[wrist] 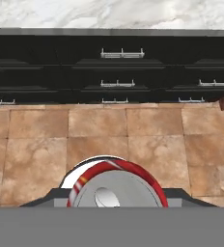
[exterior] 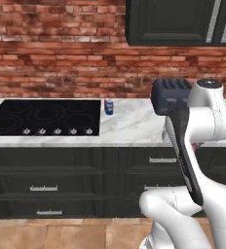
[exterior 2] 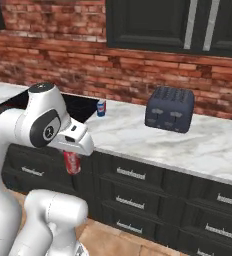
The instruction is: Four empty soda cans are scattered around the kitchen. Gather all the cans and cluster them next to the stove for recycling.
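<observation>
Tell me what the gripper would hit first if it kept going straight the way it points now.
Probably the tile floor. The gripper, shut on the red can, points down in front of the drawers, with nothing else in line, though depth is unclear.

White rounded arm (exterior: 202, 121), dark joints

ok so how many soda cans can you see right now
2. A blue can stands on the marble counter just right of the stove. A red can is held in the gripper, out in front of the drawers. Others may be out of view.
</observation>
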